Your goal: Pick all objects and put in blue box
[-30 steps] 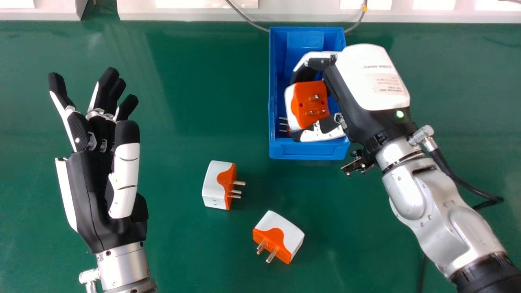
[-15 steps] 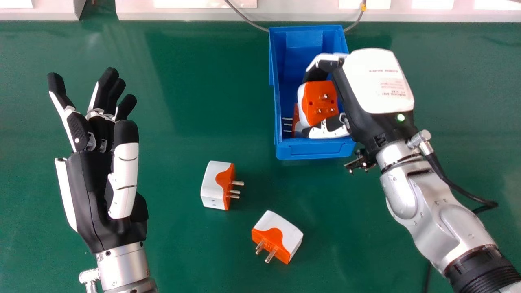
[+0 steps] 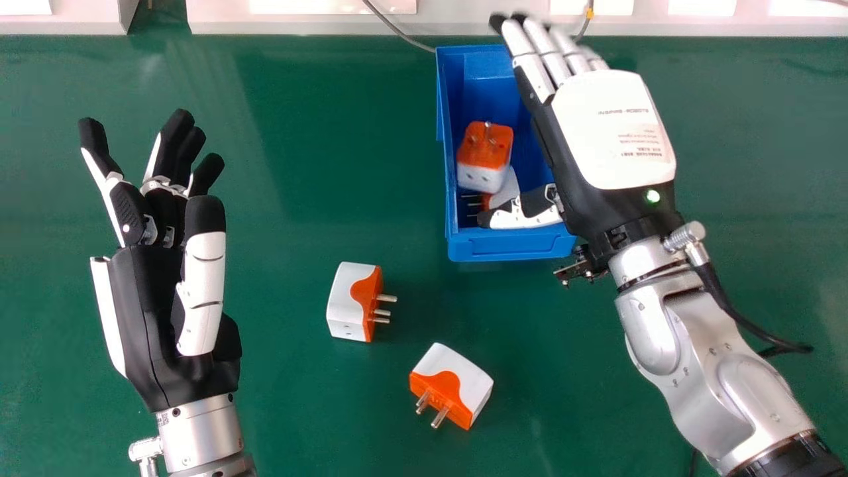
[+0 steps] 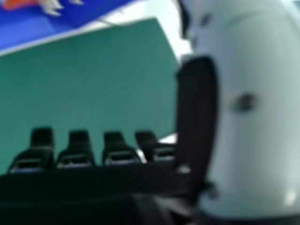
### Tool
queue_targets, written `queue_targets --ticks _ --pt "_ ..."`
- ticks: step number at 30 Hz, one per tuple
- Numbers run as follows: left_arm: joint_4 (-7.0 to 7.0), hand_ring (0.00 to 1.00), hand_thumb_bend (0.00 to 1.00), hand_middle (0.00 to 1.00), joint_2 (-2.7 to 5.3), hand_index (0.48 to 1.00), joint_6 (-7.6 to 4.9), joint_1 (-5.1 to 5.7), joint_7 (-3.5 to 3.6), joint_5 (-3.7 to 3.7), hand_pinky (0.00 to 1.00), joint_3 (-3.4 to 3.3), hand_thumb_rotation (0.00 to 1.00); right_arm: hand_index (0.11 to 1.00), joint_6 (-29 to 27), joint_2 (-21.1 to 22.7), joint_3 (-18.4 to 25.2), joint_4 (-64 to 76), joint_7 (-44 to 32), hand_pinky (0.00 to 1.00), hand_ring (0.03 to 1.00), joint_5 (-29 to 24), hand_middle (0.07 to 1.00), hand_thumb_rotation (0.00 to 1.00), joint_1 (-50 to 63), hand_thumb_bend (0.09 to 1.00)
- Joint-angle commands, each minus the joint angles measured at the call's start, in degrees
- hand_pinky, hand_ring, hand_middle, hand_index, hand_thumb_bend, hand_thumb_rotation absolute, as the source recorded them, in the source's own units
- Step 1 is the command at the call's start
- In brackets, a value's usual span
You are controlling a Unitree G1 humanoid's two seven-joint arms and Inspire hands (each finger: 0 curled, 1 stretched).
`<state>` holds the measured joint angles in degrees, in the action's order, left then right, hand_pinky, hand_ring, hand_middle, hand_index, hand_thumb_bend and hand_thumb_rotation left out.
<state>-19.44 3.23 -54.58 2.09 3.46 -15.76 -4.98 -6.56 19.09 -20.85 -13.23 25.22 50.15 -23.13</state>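
Our right hand [image 3: 613, 129] is covering the right side of the blue box [image 3: 513, 246]; we are seeing its fingers [image 3: 520, 40] blurred. The upper adapter [image 3: 485, 156] and thumb [image 3: 520, 217] are partly hiding the lower adapter [image 3: 506, 189]. The near edge is cropping our left forearm [image 3: 202, 434].

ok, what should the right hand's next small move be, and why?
Probably lift the right hand clear of the blue box: its fingers are straight, the upper adapter lies in the box outside its grasp, and the left loose adapter and right loose adapter are on the table.
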Motion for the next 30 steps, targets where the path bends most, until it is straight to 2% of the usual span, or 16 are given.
queue_targets --ticks 1,2,3,5,8,11,14,16,20,23,27,30 --pt "1.07 0.89 0.68 0.88 2.85 0.877 -1.36 0.81 -0.07 0.78 0.87 0.04 0.61 1.0 -3.25 0.82 1.13 3.26 2.42 0.9 1.0 -0.97 1.0 0.2 0.98 1.0" --pt "1.17 0.89 0.68 0.88 2.93 0.876 -1.39 0.95 -0.27 1.03 0.86 -0.02 0.61 1.0 -4.04 1.11 1.36 5.16 1.88 0.84 1.0 -1.42 1.0 0.2 2.04 1.0" --pt "1.31 0.89 0.68 0.88 2.98 0.876 -1.41 1.11 -0.41 1.21 0.86 -0.04 0.61 1.0 -4.54 1.29 1.57 6.6 1.38 0.84 1.0 -1.67 1.0 0.2 2.85 1.0" --pt "1.64 0.89 0.69 0.88 3.01 0.872 -1.4 1.46 -0.39 1.14 0.85 0.11 0.61 1.0 -3.02 2.23 1.99 12.72 -4.6 0.78 0.997 -2.43 1.0 0.24 5.64 0.986" --pt "2.51 0.89 0.69 0.88 2.86 0.872 -0.59 2.26 -0.23 0.68 0.85 0.56 0.61 1.0 6.13 4.87 2.73 30.83 -24.95 0.77 0.986 -2.94 1.0 0.27 12.92 0.967" --pt "2.94 0.89 0.7 0.88 2.98 0.87 -0.3 2.7 -0.28 0.54 0.85 0.76 0.6 0.983 14.57 6.23 2.91 43.32 -42.04 0.83 0.982 -2.03 0.996 0.29 17.46 0.936" --pt "3.17 0.89 0.7 0.88 3.25 0.867 -0.11 2.78 -0.57 0.69 0.85 0.8 0.61 0.961 19.68 6.5 1.36 50.49 -53.86 0.82 0.953 2.8 0.974 0.29 20.64 0.93" --pt "3.11 0.89 0.69 0.87 3.11 0.867 -0.03 2.8 -0.24 0.39 0.85 0.98 0.61 0.949 20.85 6.31 -0.82 52.73 -59.35 0.8 0.935 5.79 0.962 0.28 22.15 0.929" --pt "3.38 0.89 0.69 0.87 3.02 0.871 0.26 2.91 0.03 -0.03 0.86 1.16 0.6 0.931 21.65 3.44 -5.15 52.61 -64.55 0.75 0.918 10.97 0.952 0.28 23.71 0.917" --pt "3.63 0.89 0.69 0.87 3.04 0.868 0.45 2.93 -0.01 -0.24 0.86 1.22 0.6 0.925 21.47 1.17 -7.03 50.26 -65.32 0.74 0.923 12.68 0.954 0.26 24.01 0.902" --pt "3.52 0.89 0.69 0.86 2.87 0.867 0.44 2.79 0.29 -0.51 0.86 1.25 0.6 0.91 20.96 -0.54 -7.88 45.66 -65.41 0.74 0.932 12.56 0.956 0.2 23.03 0.87" --pt "3.49 0.88 0.7 0.86 2.91 0.866 0.61 2.68 -0.01 -0.05 0.86 1.11 0.6 0.897 19.96 -1.41 -7.86 41.56 -63.92 0.73 0.934 10.99 0.954 0.17 21.94 0.836"
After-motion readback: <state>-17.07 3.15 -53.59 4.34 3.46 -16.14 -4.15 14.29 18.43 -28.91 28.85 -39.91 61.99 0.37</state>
